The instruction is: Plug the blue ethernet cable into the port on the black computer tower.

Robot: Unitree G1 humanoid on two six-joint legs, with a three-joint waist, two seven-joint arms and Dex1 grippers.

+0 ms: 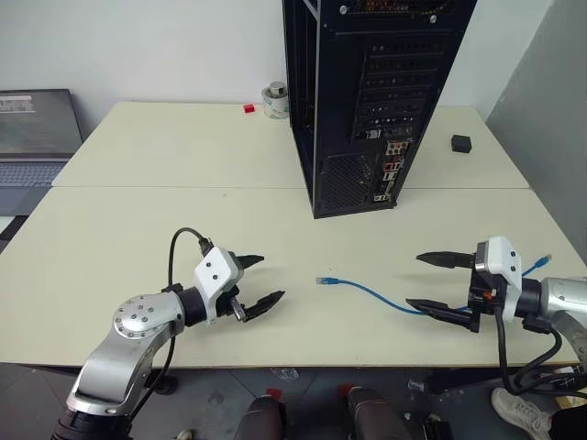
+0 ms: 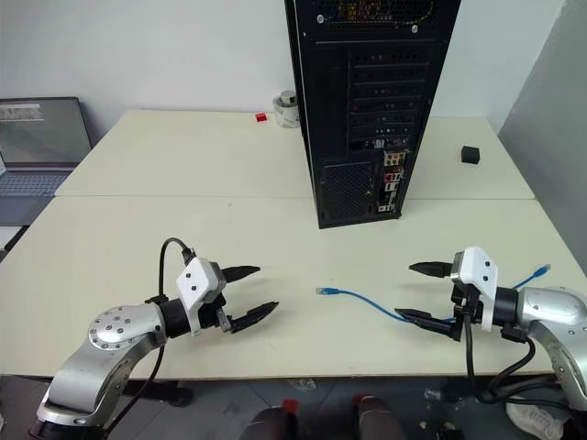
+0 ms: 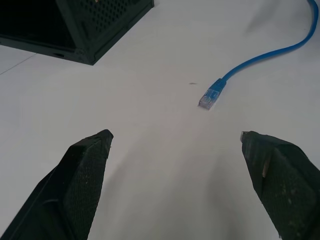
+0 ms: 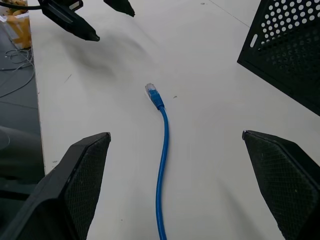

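Note:
The blue ethernet cable (image 1: 371, 292) lies flat on the cream table (image 1: 138, 220), one clear plug (image 1: 322, 280) pointing left, its other end (image 1: 544, 263) behind my right wrist. The black computer tower (image 1: 367, 101) stands upright at the table's middle back, its perforated rear panel with ports (image 1: 390, 170) facing me. My left gripper (image 1: 259, 280) hovers open just left of the near plug, nothing between its fingers. My right gripper (image 1: 431, 282) is open too, its fingers straddling the cable's run without touching it. In the right wrist view the cable (image 4: 162, 165) runs between the fingers.
A small black cube (image 1: 460, 143) sits right of the tower. A tape roll (image 1: 275, 99) and a tiny red piece (image 1: 249, 108) lie at the back. A laptop (image 1: 37, 137) rests on a lower surface at the far left. A table seam runs beside the tower's base.

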